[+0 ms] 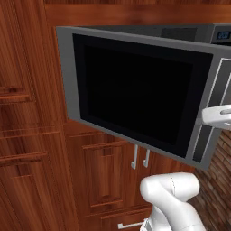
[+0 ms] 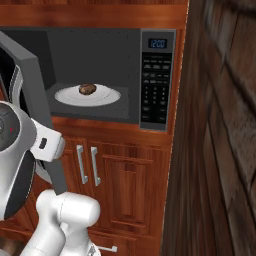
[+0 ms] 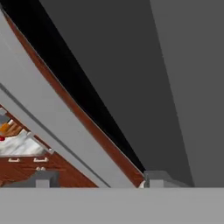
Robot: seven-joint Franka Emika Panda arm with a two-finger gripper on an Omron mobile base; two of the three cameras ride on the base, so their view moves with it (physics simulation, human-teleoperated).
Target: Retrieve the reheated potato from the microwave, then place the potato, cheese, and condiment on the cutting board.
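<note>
One potato; one plate, seemingly.

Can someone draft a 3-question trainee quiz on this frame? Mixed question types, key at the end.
1. True or false: the microwave door is shut.
2. What does the potato rest on? A) bare microwave floor B) a white plate C) a cutting board
3. Fill in: the display above the button panel reads ____.

Key
1. False: the door is swung wide open, and the right base view looks straight into the cavity.
2. B: the potato sits on the plate inside the microwave.
3. 12:00
</note>
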